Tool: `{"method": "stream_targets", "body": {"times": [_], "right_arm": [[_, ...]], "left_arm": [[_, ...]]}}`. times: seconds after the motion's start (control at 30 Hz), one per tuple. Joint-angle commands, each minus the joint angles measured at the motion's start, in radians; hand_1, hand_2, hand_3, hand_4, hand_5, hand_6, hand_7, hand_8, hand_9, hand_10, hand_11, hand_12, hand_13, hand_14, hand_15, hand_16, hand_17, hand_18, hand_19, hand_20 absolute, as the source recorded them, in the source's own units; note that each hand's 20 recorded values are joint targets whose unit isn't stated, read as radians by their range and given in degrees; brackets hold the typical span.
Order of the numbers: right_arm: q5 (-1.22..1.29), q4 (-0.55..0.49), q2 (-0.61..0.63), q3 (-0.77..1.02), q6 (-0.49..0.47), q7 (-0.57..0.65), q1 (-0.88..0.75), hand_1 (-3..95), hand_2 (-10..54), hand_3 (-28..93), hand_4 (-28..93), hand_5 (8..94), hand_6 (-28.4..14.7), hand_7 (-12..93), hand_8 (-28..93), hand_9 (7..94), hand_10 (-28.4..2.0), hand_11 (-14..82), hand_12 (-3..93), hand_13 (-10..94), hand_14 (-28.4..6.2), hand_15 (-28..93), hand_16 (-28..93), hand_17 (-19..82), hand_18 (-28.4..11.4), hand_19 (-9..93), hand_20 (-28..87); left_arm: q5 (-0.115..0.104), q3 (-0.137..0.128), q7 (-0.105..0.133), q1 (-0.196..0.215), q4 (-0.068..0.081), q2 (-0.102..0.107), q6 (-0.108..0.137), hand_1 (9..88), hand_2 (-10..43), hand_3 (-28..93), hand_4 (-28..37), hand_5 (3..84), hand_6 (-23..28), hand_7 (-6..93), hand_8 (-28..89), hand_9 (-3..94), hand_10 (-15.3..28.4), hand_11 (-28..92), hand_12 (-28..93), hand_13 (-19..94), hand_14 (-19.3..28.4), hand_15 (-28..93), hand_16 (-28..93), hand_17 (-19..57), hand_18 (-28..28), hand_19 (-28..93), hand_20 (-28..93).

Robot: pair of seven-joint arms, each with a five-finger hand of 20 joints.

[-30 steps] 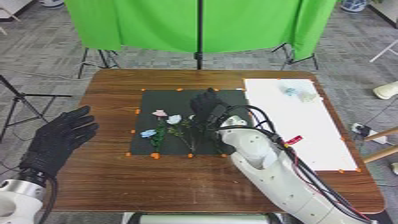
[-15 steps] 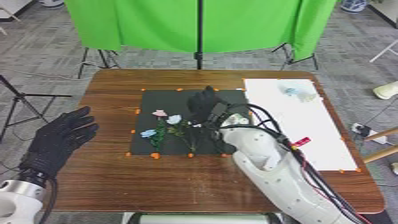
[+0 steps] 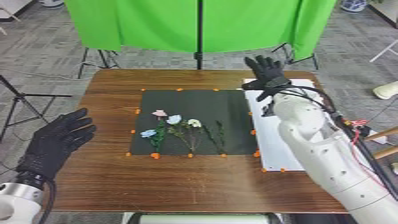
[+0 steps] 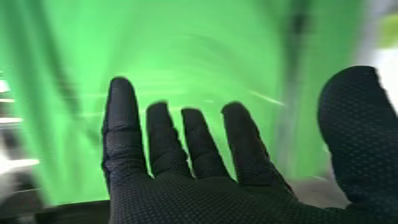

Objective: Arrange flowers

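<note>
Relative to the earlier frames, the right hand [image 3: 269, 79] has moved from above the dark mat [image 3: 187, 100] to the far right, over the far edge of the tabletop [image 3: 169, 185] and the far left corner of the white sheet [image 3: 278, 150]. This movement has uncovered the cream flower [image 3: 194, 123] and the green sprigs [image 3: 220, 135] on the right half of the mat. The left hand [image 3: 49, 150] remains at the left side of the tabletop. Count: two robot hands, one dark mat, one white sheet, and four blossoms on the mat, namely one pink flower [image 3: 160, 113], one white flower [image 3: 173, 119], one light blue flower [image 3: 148, 133] and the cream one. The exact number of sprigs cannot be told. The fingers of the right hand are straight and set wide, with the thumb well apart and nothing held; the right wrist view confirms this at the palm [image 4: 204, 200]. The left fingers are extended, likewise without a load. The flowers lie near and left of the right fingers, well apart from them, and right of the left fingers, also apart. Their stems point toward the near side.
</note>
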Motion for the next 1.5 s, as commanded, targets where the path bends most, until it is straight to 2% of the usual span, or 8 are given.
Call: {"method": "stream_targets", "body": {"times": [0.03,0.2,0.57,0.77,0.93,1.07,1.13,1.5], "right_arm": [[0.053,0.089,0.092,0.137,-0.118,0.082,-0.012,12.2,-4.4,85,-27,14.0,-8.9,3,-4,11.6,-14.6,-2.6,28.0,9,-17.2,-4,26,-2,-26.0,42,9],[0.011,0.138,0.109,0.140,-0.114,0.106,-0.030,13.1,-6.1,85,-27,12.4,-9.3,1,-2,10.1,-13.9,-5.9,29.8,10,-17.2,-8,29,-3,-26.9,42,8],[-0.014,0.189,0.105,0.112,-0.204,0.211,-0.027,17.6,-8.0,86,-28,12.2,-10.1,6,-6,16.0,-14.3,7.5,23.5,28,-12.4,20,20,6,-21.9,48,14],[-0.032,0.219,0.112,0.085,-0.088,0.169,-0.039,21.2,-8.5,88,-28,14.7,-9.6,12,-9,23.2,-14.3,16.8,18.3,38,-9.6,35,12,12,-19.4,56,16],[-0.041,0.232,0.118,0.057,0.047,0.125,-0.052,32.9,-9.1,89,-28,32.4,-7.6,32,-21,47.0,-9.4,42.1,15.6,64,-3.9,56,11,27,-16.3,79,23],[-0.050,0.219,0.114,0.063,0.047,0.083,-0.065,47.2,-3.3,76,-28,50.4,-2.3,46,-19,76.0,-5.2,28.9,34.8,80,-2.7,56,19,36,-16.3,84,30],[-0.059,0.202,0.111,0.066,0.041,0.076,-0.071,51.6,-2.6,74,-28,63.0,-0.9,53,-17,83.3,-5.1,32.1,34.0,84,-2.4,56,21,39,-16.8,86,33],[-0.127,0.127,0.119,0.037,0.077,0.137,-0.085,49.6,-9.1,86,-28,71.8,-2.3,51,-16,90.4,-4.3,31.5,37.2,90,-1.6,56,25,43,-18.2,89,35]], "left_arm": [[-0.001,0.000,0.005,0.018,-0.003,-0.011,0.012,26.2,3.1,71,-28.3,35.7,4.4,25.1,-13,28.8,13.2,34,14,22,14.9,51,-5,-8.4,21.0,50,6],[-0.002,0.012,-0.002,0.002,0.002,-0.010,0.008,26.1,3.1,71,-28.3,35.6,4.3,25.3,-13,28.9,13.1,34,14,22,14.9,51,-5,-8.4,21.0,50,6],[0.000,0.001,-0.007,0.001,0.005,-0.006,-0.003,26.0,3.2,71,-28.3,35.7,4.4,25.2,-13,29.1,13.1,34,14,22,14.9,51,-5,-8.4,21.0,50,6],[-0.002,0.002,0.003,-0.001,0.012,-0.005,-0.023,25.8,3.0,71,-28.3,35.7,4.4,25.2,-13,29.1,13.2,34,14,22,15.0,51,-5,-8.4,21.0,50,6],[-0.002,0.000,0.010,0.005,0.013,-0.003,-0.028,24.3,1.9,71,-28.3,35.7,4.4,25.1,-13,29.1,13.2,34,14,22,15.0,50,-5,-8.5,21.1,50,6],[-0.008,0.002,0.023,-0.004,0.022,-0.002,-0.047,19.6,0.5,70,-28.3,35.7,4.4,25.0,-13,29.2,13.3,34,14,22,15.1,50,-5,-8.6,21.1,50,6],[-0.012,0.002,0.024,-0.005,0.024,0.000,-0.050,18.0,-0.4,70,-28.3,35.9,4.6,24.7,-13,29.3,13.3,34,14,22,15.2,50,-5,-8.6,21.1,50,6],[-0.006,0.001,0.004,-0.008,0.020,-0.002,-0.042,18.5,-0.2,70,-28.2,36.1,4.8,23.8,-12,29.4,13.3,33,14,22,15.3,50,-5,-8.6,21.1,50,7]]}}
